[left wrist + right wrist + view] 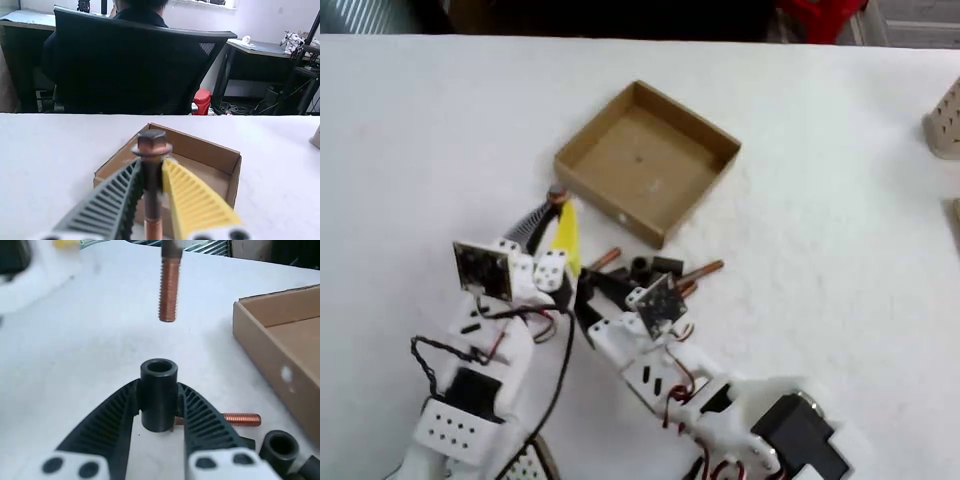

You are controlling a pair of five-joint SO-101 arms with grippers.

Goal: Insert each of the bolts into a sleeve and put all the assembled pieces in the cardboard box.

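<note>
Both arms are loaded. The left gripper [150, 166] has its grey and yellow fingers closed tight on a copper bolt [151, 187], clamped just under the hex head with the threaded end pointing down. The right gripper [158, 405] has its black fingers pinched round a black sleeve [159, 385], which stands upright just above the bench [820, 250] with its bore open to the ceiling.

Everything turns on the line-up. From the right wrist camera the bolt's threaded tip [169, 287] hangs above the sleeve's mouth with clear air between them. Both long axes are close to vertical, so they look near parallel. The tip seems a shade off the bore's centre, but I can't tell how far it sits in front of or behind the hole. From overhead the left gripper [557, 212] lies at about 11 o'clock from the right gripper [592, 290].

My read is that the bolt needs a small sideways nudge, then a straight drop. If it is tilted or off-centre, the thread could catch on the rim.

The cardboard box [605, 200] sits at 1 o'clock from the grippers with nothing in it. More bolts [703, 270] and sleeves [667, 265] lie loose at about 5 o'clock from the box, so the job looks barely begun.
</note>
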